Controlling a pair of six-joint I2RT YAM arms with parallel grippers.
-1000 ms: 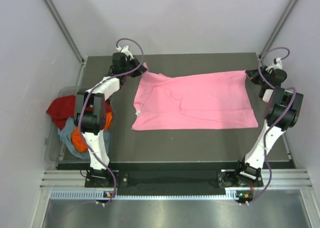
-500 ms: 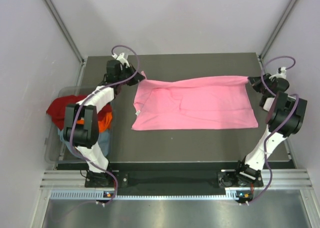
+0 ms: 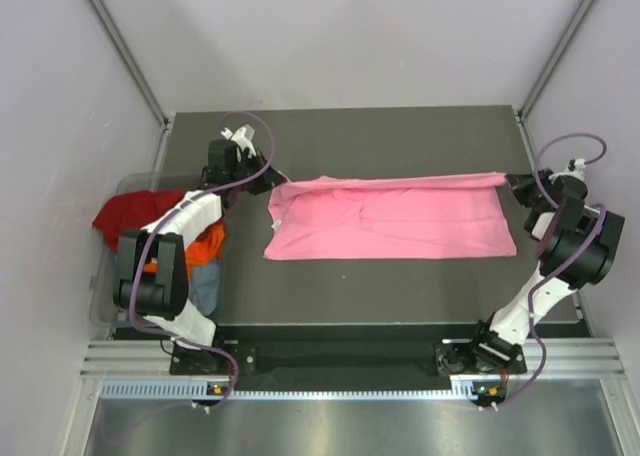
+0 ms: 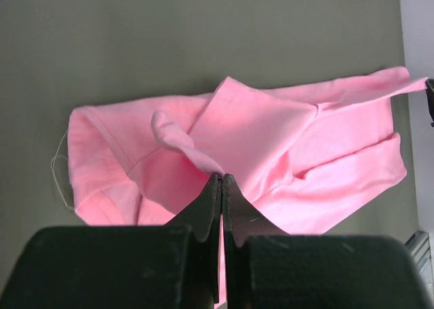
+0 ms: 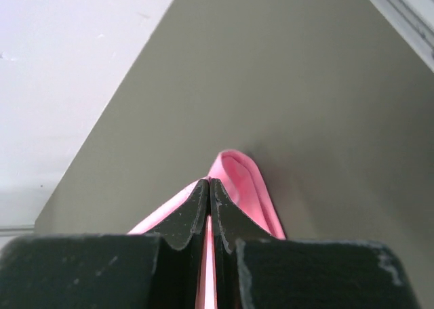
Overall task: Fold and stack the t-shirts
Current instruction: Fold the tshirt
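Note:
The bright pink t-shirt (image 3: pixel 400 221) lies across the middle of the dark table, its far edge lifted and stretched in a straight line between both grippers. My left gripper (image 3: pixel 268 181) is shut on the shirt's far left corner; in the left wrist view its tips (image 4: pixel 222 177) pinch a fold of the pink cloth (image 4: pixel 271 136). On the right, my other gripper (image 3: pixel 508 181) is shut on the far right corner, and pink cloth (image 5: pixel 243 177) curls out beyond its tips (image 5: pixel 209 181). Dark red (image 3: pixel 125 216), orange (image 3: pixel 205 244) and grey-blue (image 3: pixel 205 281) t-shirts lie heaped at the left.
A clear plastic bin (image 3: pixel 103 301) on the table's left end holds the heap of other shirts. Metal frame posts (image 3: pixel 120 46) rise at the back corners. The walls stand close on both sides. Bare table (image 3: pixel 380 296) runs in front of the pink shirt.
Both grippers have come toward the near side, drawing the pink shirt's far edge with them. The shirt's spread now looks narrower front to back.

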